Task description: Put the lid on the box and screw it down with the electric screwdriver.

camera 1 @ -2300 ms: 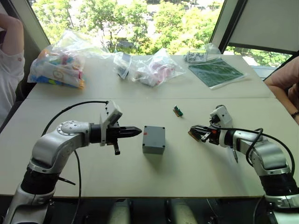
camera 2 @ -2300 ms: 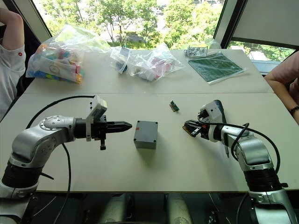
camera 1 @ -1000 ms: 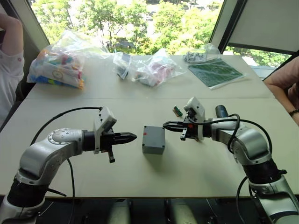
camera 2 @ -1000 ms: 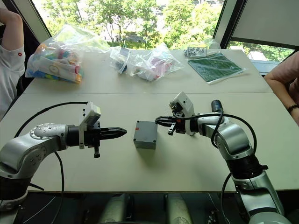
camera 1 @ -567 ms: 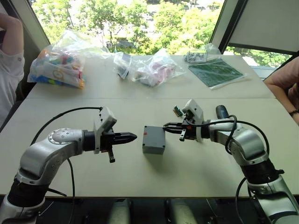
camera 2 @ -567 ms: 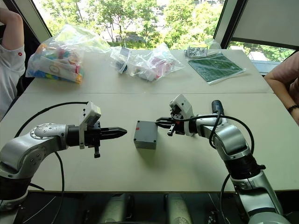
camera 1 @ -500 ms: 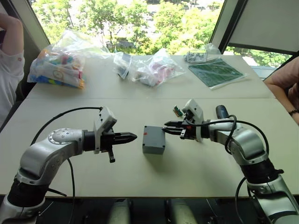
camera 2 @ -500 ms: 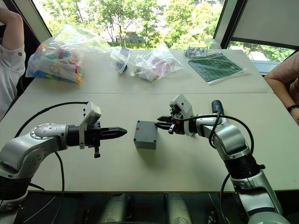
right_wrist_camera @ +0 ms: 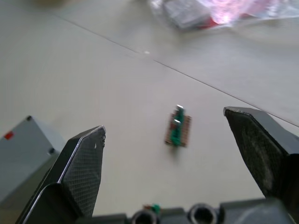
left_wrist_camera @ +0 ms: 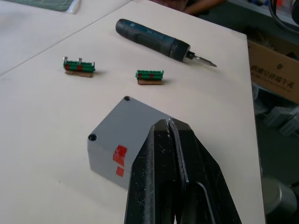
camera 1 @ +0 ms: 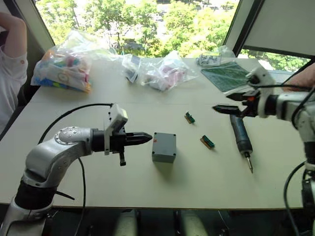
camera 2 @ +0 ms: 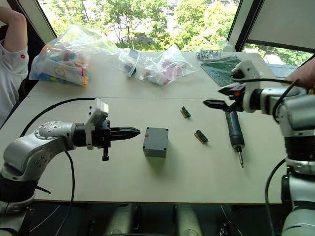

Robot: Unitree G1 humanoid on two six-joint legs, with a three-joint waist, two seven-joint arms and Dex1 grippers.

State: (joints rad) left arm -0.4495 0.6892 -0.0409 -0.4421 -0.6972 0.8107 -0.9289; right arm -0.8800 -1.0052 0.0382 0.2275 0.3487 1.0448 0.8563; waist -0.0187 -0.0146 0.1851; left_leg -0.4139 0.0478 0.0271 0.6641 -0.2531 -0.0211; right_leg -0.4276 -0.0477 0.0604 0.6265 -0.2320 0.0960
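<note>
The box sat mid-table, lid apparently already on, though that was hard to confirm. Left gripper had its fingers pressed together, empty, just beside the box. Right gripper was spread wide, empty, above the electric screwdriver lying on the table.

Left arm shell: rounded silver-grey metal segments are seen, joined by a black cuff and a disc-shaped joint cap ringed with small screws.
Left hand: two black tapered fingers are carried below a small white camera block.
Left arm cable: a thin black cable is looped from the wrist back along the arm.
Right hand: black textured, pointed fingers are mounted ahead of a white block, with red marks at the wrist.
Right arm: silver shells wrapped by black cables are seen.
</note>
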